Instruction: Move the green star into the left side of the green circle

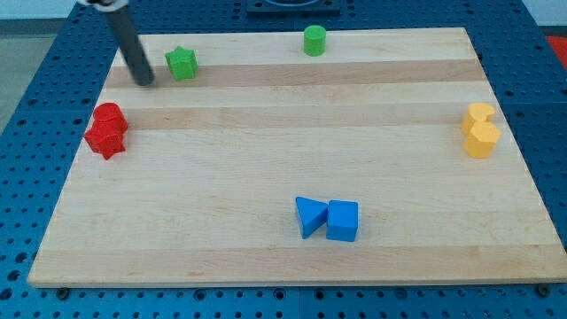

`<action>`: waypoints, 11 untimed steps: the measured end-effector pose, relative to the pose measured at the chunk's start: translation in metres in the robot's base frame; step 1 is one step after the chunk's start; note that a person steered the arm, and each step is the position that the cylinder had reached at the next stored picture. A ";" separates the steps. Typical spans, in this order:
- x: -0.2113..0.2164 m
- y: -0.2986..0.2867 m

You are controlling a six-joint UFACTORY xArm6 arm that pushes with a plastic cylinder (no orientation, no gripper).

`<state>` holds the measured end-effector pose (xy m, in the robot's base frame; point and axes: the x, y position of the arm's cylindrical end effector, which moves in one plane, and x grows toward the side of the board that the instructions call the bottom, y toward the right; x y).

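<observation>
**Stock on the board, with my tip just behind the green star**

1. Wooden board (266,168): pale planks on a blue perforated bench (27,106). It spreads away from my tip toward the view's right and bottom. No brand, label or writing legible on anything here.

2. My tip (144,81): end of a dark slanted rod. There is no pincer to open or close; it holds nothing and can only push. It is moving near the board's top-left corner.

3. Blue pair: blue triangle (308,215) and blue cube (343,221), touching, well apart from my tip toward the view's bottom right.

4. Yellow pair: two yellow blocks (480,130), touching, shapes unclear, farthest from my tip, at the right edge.

5. Red pair: red blocks (106,129), touching, near and below my tip.

6. Green star (181,63): just beside my tip on its right, slightly higher; a small gap shows.

7. Green circle (314,40): well apart to my tip's right, near the top edge, beyond the star.

Risks, as I judge them: my tip sits a little below the star's centre, so a straight rightward push could spin the star or slide it off the top edge. Too hard a push could knock the circle away.
</observation>
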<state>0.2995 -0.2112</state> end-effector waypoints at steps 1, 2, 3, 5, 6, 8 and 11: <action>-0.050 0.070; -0.068 0.108; -0.049 0.085; -0.074 -0.010; -0.107 -0.009; -0.108 0.048; -0.107 0.156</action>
<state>0.1930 -0.0552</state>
